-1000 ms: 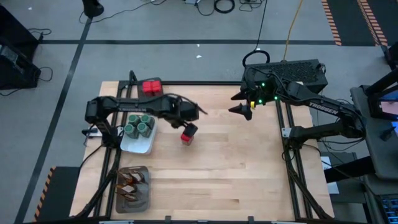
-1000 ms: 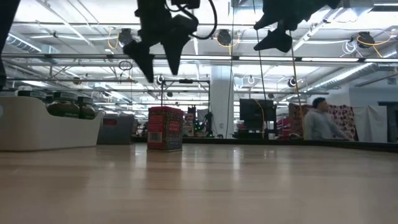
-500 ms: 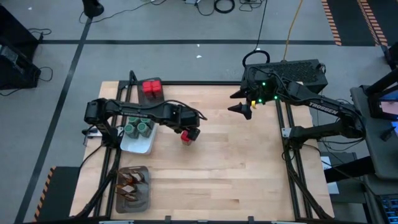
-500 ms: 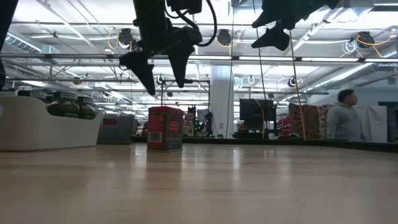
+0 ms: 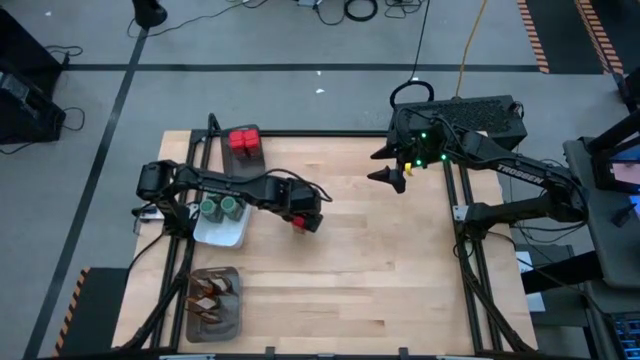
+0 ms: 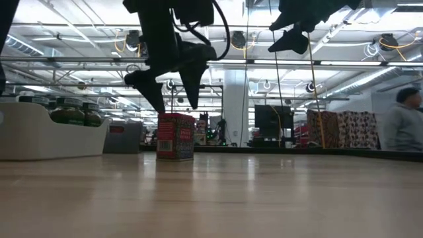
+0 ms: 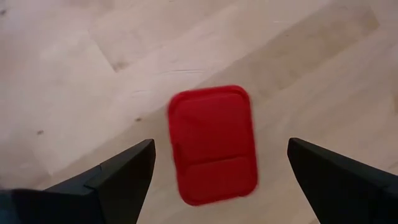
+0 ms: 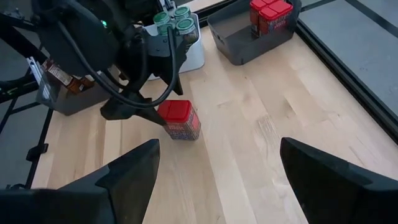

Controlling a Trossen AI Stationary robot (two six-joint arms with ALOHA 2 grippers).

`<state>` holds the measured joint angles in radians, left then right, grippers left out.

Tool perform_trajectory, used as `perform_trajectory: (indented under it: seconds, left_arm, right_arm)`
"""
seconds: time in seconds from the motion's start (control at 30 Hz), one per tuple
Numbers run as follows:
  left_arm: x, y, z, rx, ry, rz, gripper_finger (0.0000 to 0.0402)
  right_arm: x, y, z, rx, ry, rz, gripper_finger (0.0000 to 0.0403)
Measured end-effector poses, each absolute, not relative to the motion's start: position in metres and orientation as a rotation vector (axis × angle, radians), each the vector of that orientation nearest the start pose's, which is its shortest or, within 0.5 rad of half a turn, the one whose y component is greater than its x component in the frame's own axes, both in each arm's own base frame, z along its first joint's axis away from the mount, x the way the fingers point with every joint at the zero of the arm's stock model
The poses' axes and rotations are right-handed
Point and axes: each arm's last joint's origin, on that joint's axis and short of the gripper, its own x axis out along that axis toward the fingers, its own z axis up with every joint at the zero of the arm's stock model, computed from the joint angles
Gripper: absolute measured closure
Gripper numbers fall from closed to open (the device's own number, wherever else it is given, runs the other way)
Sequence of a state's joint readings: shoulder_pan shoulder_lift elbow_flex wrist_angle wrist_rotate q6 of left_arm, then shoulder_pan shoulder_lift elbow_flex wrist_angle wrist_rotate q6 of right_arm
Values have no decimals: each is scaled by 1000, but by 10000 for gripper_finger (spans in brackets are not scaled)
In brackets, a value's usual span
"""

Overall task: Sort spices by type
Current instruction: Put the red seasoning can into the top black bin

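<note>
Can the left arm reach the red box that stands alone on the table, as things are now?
Probably yes. The left gripper hangs open just above the red box, its fingers spread wider than the lid in the wrist view. Nothing lies between them, and the right gripper waits far off.

From above, the left gripper (image 5: 305,215) covers most of the red box (image 5: 298,223), leaving only a sliver beside it. The jars (image 5: 222,207) near that box sit partly under the arm. The brown items are too small to count. In the low view, a person (image 6: 404,125) is cut off at the edge.
</note>
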<state>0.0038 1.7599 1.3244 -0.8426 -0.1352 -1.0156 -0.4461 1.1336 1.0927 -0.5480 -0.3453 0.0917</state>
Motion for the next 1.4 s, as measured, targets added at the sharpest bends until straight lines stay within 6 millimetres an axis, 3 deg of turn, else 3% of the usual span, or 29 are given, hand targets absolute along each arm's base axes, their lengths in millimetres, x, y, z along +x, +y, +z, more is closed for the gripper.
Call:
perform_trajectory:
  seconds: [0.67,0.83,1.1,1.3,1.4]
  left_arm:
    - [351,7,194,-707,1136,758,36]
    - [352,9,195,-714,1134,750,71]
    - [351,15,195,-738,1140,750,180]
    - [346,24,200,-715,1171,749,180]
    - [341,36,221,-718,1157,755,180]
  right_arm:
    - [216,-93,341,328,524,-131,87]
    - [217,-93,342,326,519,-133,87]
    - [217,-93,341,325,519,-135,87]
    - [217,-93,342,325,519,-135,87]
    - [217,-93,341,325,519,-135,87]
